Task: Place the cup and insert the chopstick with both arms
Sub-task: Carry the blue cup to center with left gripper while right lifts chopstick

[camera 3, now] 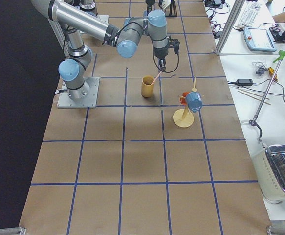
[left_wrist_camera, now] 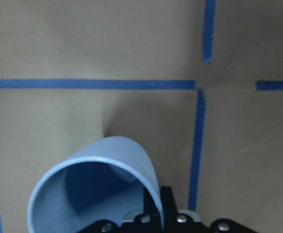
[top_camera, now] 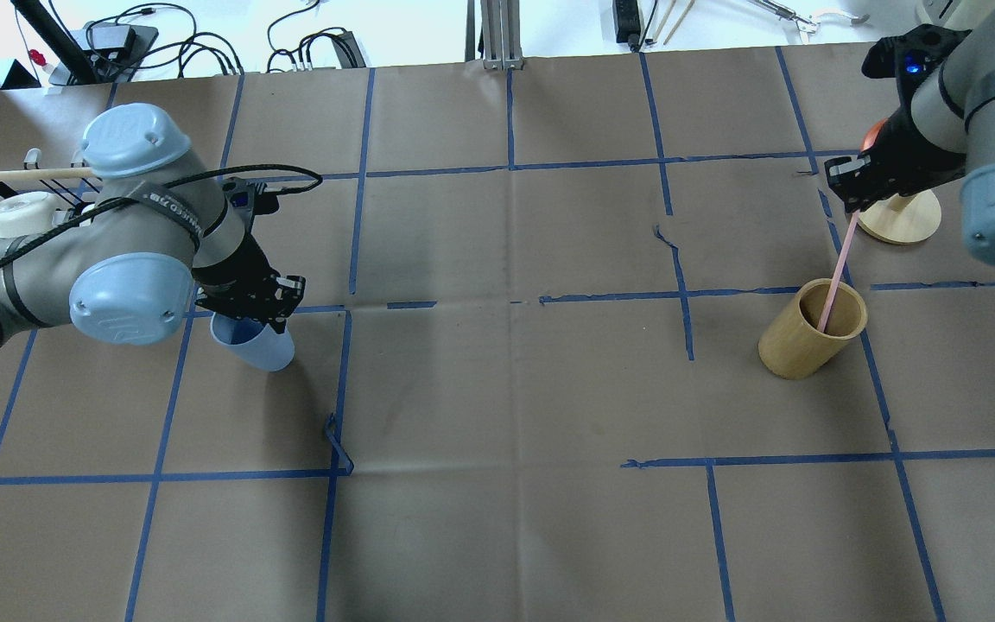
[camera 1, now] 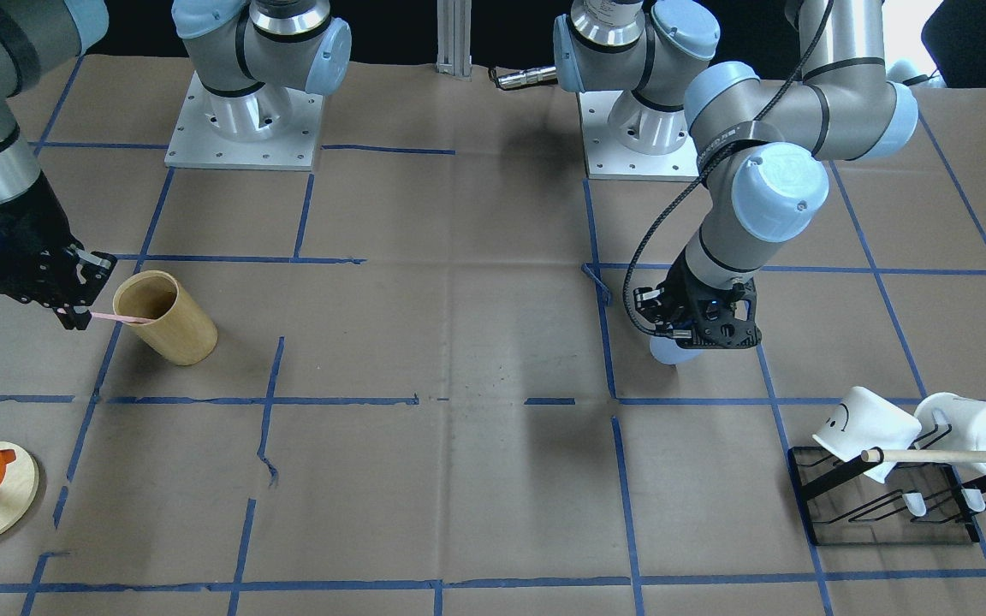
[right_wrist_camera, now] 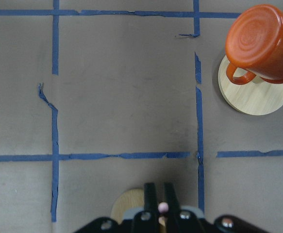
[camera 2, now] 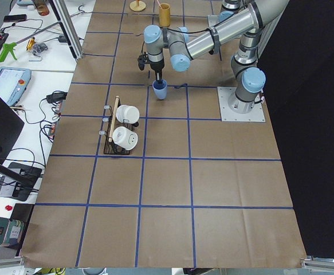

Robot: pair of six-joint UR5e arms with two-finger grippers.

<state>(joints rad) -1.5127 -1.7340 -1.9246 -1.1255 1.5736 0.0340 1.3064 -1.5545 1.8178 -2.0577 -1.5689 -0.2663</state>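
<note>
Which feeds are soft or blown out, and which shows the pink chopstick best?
Left wrist view: soft throughout, pale blue plastic cup close up. Right wrist view: sharp, but the thin pale pink chopstick is only an end-on dot in the right claw. Overhead view: top strip blown out white; chopstick clearest there.

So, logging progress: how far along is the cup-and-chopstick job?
Nothing finished. In hand: left gripper pinches the rim of the pale blue plastic tumbler; right gripper holds the thin pink chopstick, its tip inside the tan wooden cylinder. Remaining: place tumbler, insert chopstick.
</note>
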